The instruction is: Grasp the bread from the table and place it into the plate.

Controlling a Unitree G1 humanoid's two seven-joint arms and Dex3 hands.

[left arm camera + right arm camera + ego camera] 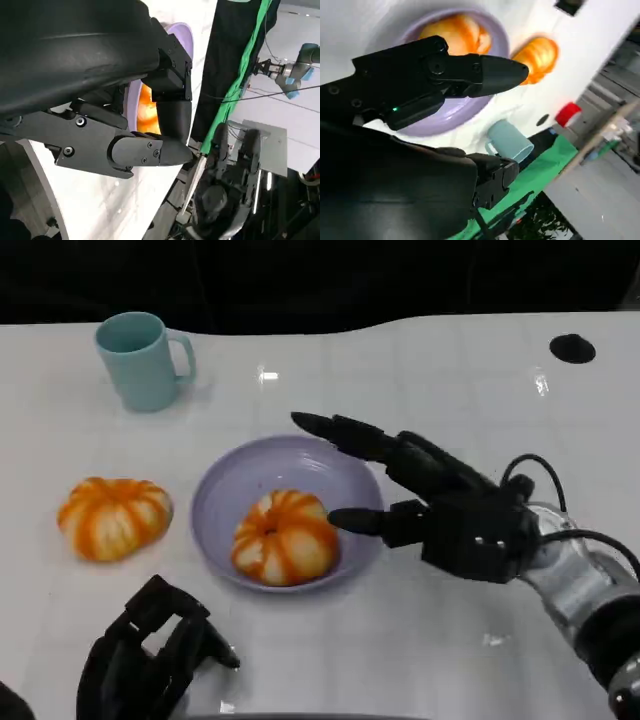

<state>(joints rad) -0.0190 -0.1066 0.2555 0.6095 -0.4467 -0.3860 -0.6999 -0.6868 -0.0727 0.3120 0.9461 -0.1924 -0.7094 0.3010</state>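
Head view: bread (284,538) lies in plate (215,502).

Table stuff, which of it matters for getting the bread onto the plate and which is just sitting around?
Part of the job:
- bread in the plate
- bread on the table
- purple plate
- right robot hand, open beside the plate

Just lying about:
- teal mug
- black round mark on the table
- left robot hand, curled, holding nothing
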